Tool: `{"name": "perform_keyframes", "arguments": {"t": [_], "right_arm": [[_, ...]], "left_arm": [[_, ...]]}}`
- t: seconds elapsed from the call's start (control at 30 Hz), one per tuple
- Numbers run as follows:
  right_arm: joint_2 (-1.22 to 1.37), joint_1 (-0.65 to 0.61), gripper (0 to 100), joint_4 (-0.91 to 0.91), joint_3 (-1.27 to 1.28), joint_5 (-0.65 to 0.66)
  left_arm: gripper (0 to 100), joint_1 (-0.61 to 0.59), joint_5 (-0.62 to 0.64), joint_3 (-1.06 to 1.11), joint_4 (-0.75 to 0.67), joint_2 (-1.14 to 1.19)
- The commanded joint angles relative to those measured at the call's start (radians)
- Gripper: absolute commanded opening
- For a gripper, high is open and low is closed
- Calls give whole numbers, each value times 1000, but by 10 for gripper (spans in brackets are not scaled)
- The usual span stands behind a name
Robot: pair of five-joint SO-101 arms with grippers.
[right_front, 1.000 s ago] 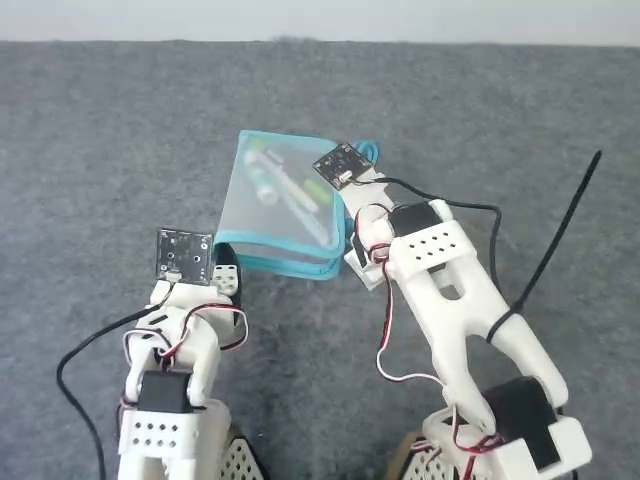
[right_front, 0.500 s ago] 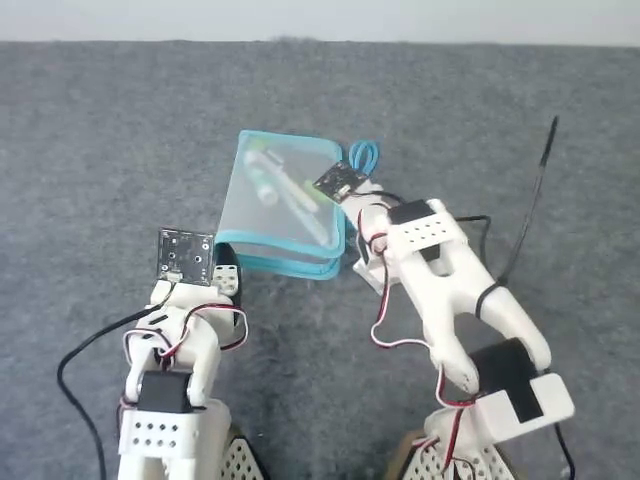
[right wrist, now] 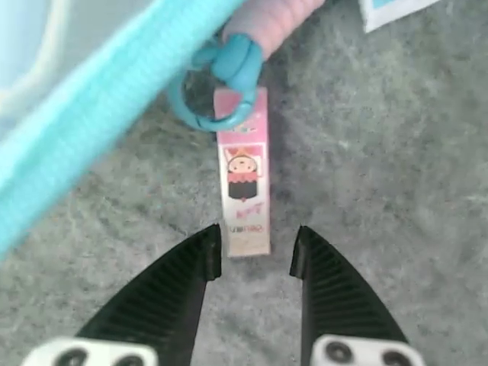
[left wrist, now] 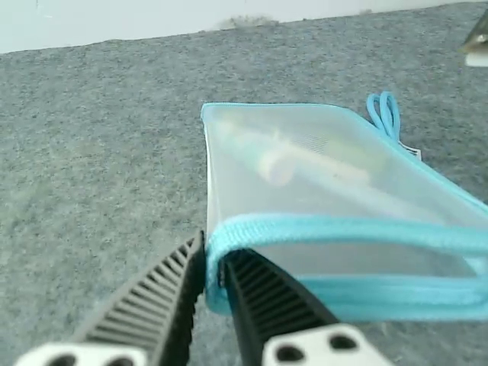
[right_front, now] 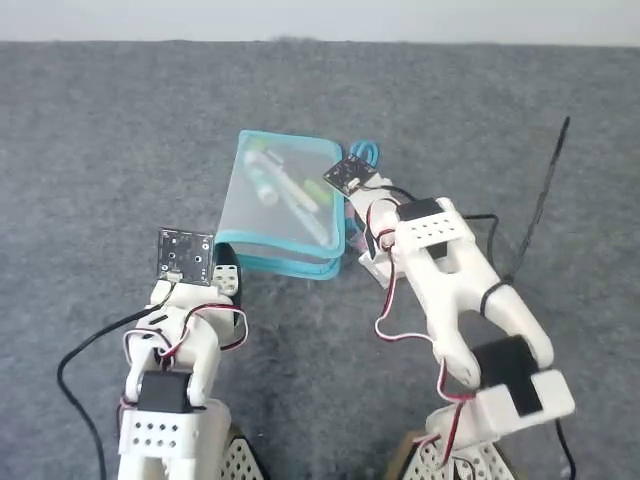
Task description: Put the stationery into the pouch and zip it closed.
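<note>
Your left arm is stretched forward, left gripper (left wrist: 212,255) clamped on the pouch (left wrist: 320,183) at its near corner. Your right arm bends in at the zip end, right gripper (right wrist: 255,245) with fingers apart, end of the pink eraser between them. Stationery (right_front: 283,188) sits inside the pouch, grey carpet (right_front: 120,130) underneath, white wall (right_front: 320,18) behind

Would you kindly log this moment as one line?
left claw: shut on pouch corner | right claw: open, eraser between tips

Stationery (right_front: 283,188) inside pouch (right_front: 292,264) on table (right_front: 110,130)
</note>
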Motion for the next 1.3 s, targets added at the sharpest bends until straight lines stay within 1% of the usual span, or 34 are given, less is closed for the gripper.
{"name": "perform_keyframes", "arguments": {"t": [0.0, 0.17, 0.3, 0.5, 0.67, 0.77, 0.87, 1.03, 1.17, 1.27], "right_arm": [[33, 12, 155, -24, -43, 12], [101, 15, 154, -2, -87, 12], [107, 16, 151, 5, -92, 11], [104, 82, 10, 8, -94, 5], [65, 119, 8, 111, -126, 3], [-16, 113, 8, 171, -117, -3], [-117, 107, 8, 203, -80, -41], [-332, 76, 8, 254, 14, -55], [-518, 19, 8, 285, 68, -78], [-639, -50, 8, 325, 89, -83]], "left_arm": [[12, -5, -9, -41, -40, -18], [12, -5, -9, -33, -40, -18], [12, -3, -9, -33, -41, -18], [12, -3, -9, -31, -41, -18], [12, -3, -9, -22, -46, -18], [12, -3, -9, -21, -46, -18], [12, -3, -9, -21, -46, -18], [12, -3, -9, -8, -48, -17], [12, -3, -9, -4, -48, -17], [12, -2, -9, -4, -48, -17]]}}
